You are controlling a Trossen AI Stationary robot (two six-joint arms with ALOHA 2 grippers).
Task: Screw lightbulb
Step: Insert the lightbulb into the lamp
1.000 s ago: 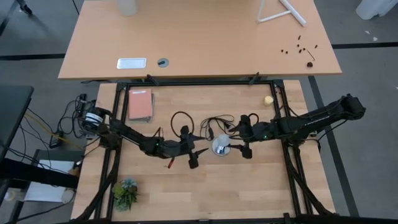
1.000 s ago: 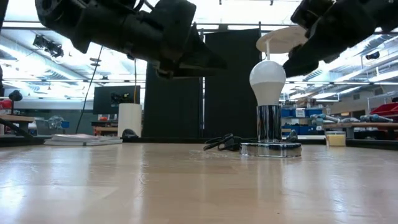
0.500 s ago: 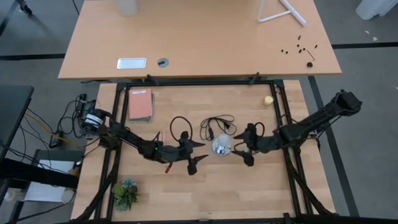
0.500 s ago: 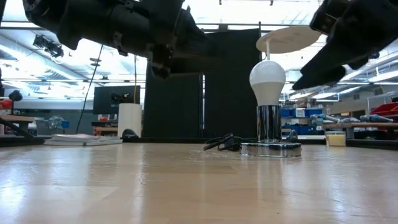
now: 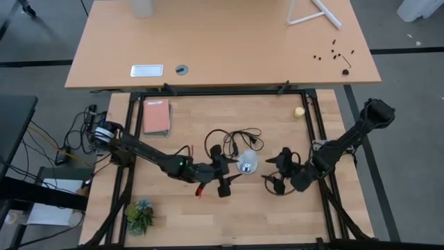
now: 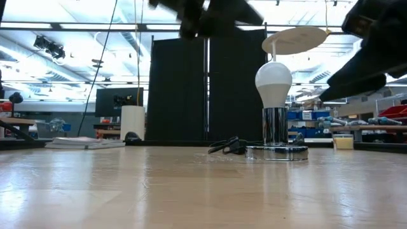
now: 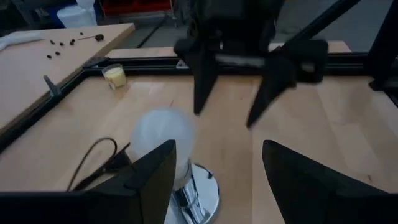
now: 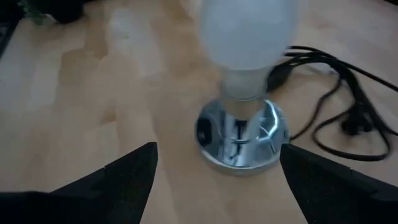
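Lightbulb [image 6: 274,83] upright in socket [image 6: 276,151]; left hand [image 5: 226,178] and right hand [image 5: 275,173] open, empty; next: regrasp globe to tighten

The lightbulb [image 7: 163,138] is blurred in the left wrist view. Its globe top [image 8: 246,31] is cut off in the right wrist view. The bulb's screw base is hidden inside the socket [image 6: 276,130].
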